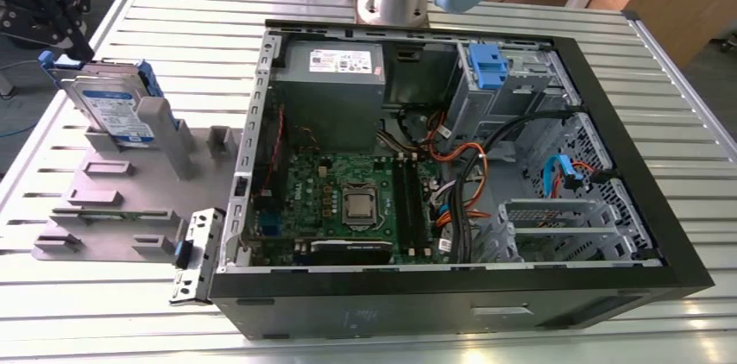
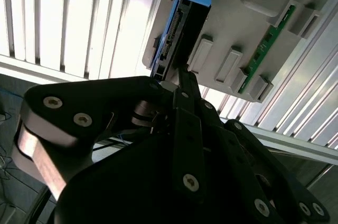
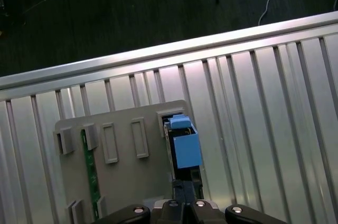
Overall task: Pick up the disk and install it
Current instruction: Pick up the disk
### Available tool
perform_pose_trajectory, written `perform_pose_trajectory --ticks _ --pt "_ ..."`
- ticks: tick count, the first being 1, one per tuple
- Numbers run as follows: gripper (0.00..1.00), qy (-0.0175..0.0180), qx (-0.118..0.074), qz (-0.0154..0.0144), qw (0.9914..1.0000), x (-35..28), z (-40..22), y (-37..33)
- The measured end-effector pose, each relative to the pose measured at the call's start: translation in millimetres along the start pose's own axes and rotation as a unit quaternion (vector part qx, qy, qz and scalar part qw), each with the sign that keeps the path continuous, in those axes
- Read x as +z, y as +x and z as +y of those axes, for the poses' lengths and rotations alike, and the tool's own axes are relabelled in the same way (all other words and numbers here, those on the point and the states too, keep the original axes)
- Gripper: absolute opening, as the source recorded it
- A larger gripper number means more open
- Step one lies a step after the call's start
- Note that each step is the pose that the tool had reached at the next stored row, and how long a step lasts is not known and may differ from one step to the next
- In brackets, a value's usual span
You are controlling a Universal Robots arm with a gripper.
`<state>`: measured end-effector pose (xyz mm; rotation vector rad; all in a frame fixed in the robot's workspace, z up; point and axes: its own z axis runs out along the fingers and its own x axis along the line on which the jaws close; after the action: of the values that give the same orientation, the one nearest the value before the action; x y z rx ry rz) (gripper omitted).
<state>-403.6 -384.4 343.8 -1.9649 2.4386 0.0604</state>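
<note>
While the disk (image 1: 116, 105) is being carried on end in a slot of the grey holder (image 1: 103, 209), it is standing outside the open computer case (image 1: 610, 105), off that case's wall on the exterior view's left, on the slatted desk (image 1: 173, 10). The hand (image 1: 78, 55) is being held farther from the case than the disk, right at the disk's raised, blue-tabbed end. In both wrist views the disk (image 2: 177, 34) (image 3: 185, 147) is being seen end-on, so its long axis is judged to be running straight toward the hand (image 2: 179, 81) (image 3: 184, 184). Whether the hand is being pressed together or is pinching the disk cannot be told.
</note>
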Motion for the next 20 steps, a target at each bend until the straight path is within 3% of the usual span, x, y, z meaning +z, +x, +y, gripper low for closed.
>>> perform_pose_trajectory --ticks 10,17,18,19,20 --pt "0.11 -0.0009 -0.025 0.0003 0.99968 2.0 -0.3 -1.1" --pt "0.11 -0.0013 -0.029 -0.0011 0.99957 2.7 -3.4 -1.8" --pt "0.11 -0.0012 -0.029 -0.0011 0.99957 3.2 -3.5 -1.8" --pt "0.11 -0.0014 -0.033 -0.0010 0.99945 9.7 -5.0 -1.9" --pt "0.11 -0.0014 -0.033 -0.0010 0.99945 -7.5 -4.7 -2.6"
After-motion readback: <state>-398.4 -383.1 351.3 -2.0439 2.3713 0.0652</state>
